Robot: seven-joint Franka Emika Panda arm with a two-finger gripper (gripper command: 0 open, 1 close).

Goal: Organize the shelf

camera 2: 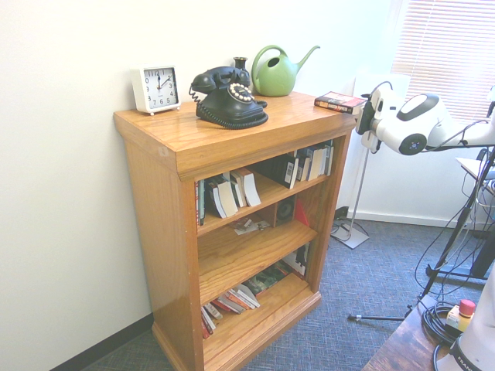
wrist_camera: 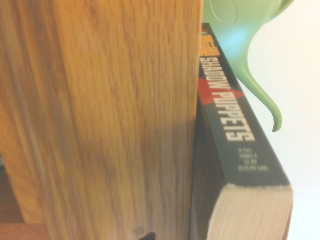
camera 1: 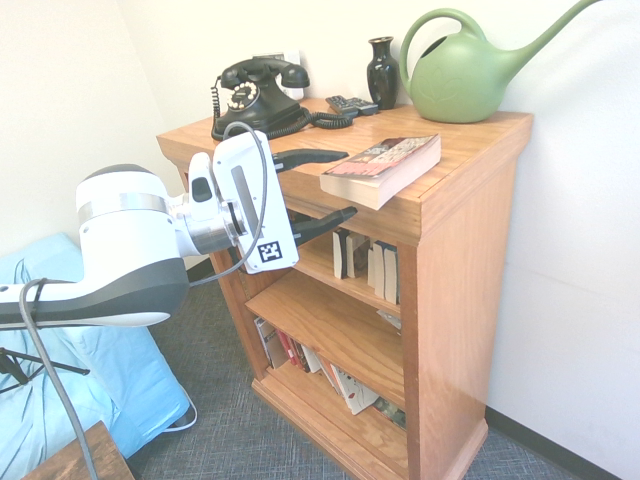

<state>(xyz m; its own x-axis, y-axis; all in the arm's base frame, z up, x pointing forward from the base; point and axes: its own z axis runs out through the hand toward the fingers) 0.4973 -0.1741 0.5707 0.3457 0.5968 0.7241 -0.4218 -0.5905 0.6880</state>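
Note:
The shelf (camera 1: 470, 260) is a honey oak bookcase with a thick top and books on its inner levels; it also shows in the second exterior view (camera 2: 155, 232). A paperback book (camera 1: 385, 162) lies flat on the top near the front right corner (camera 2: 339, 101). My gripper (camera 1: 345, 184) is open, one finger over the top board just left of the book, the other under the overhang. Close up, the wrist view shows the shelf's top edge (wrist_camera: 100, 120) and the book's spine (wrist_camera: 225, 120), printed "Shadow Puppets".
On the top stand a black rotary telephone (camera 1: 255, 95), a dark vase (camera 1: 382, 72), a remote (camera 1: 352, 104), a green watering can (camera 1: 460, 80) and a white clock (camera 2: 156, 87). A blue cushion (camera 1: 110, 390) lies on the floor under the arm.

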